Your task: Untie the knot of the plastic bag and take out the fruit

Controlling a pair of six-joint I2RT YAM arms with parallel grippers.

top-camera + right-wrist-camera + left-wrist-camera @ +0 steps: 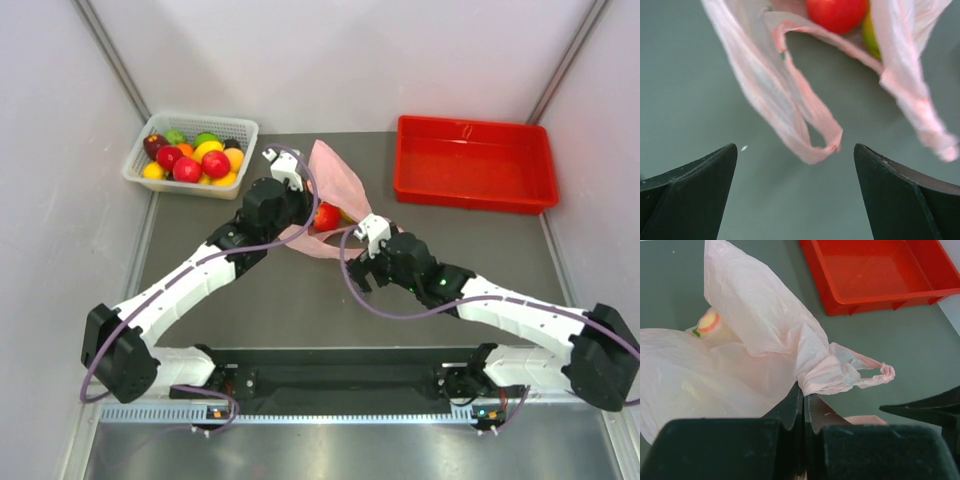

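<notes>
The pink plastic bag [335,180] lies mid-table, its mouth facing the arms. My left gripper [303,222] is shut on a gather of the bag's film [822,375] in the left wrist view, beside a twisted handle strip [884,373]. I cannot make out a tight knot. My right gripper [353,242] is open and empty. A loose handle loop [812,135] hangs between its fingers [695,185] without touching them. The red apple [836,12] and a yellow-green fruit [869,32] show in the bag's mouth. The mango [707,322] shows through the film. The apple also shows from above [327,216].
A red tray [475,163] stands at the back right and also shows in the left wrist view [880,270]. A white basket [190,150] of several mixed fruits stands at the back left. Grey walls close in both sides.
</notes>
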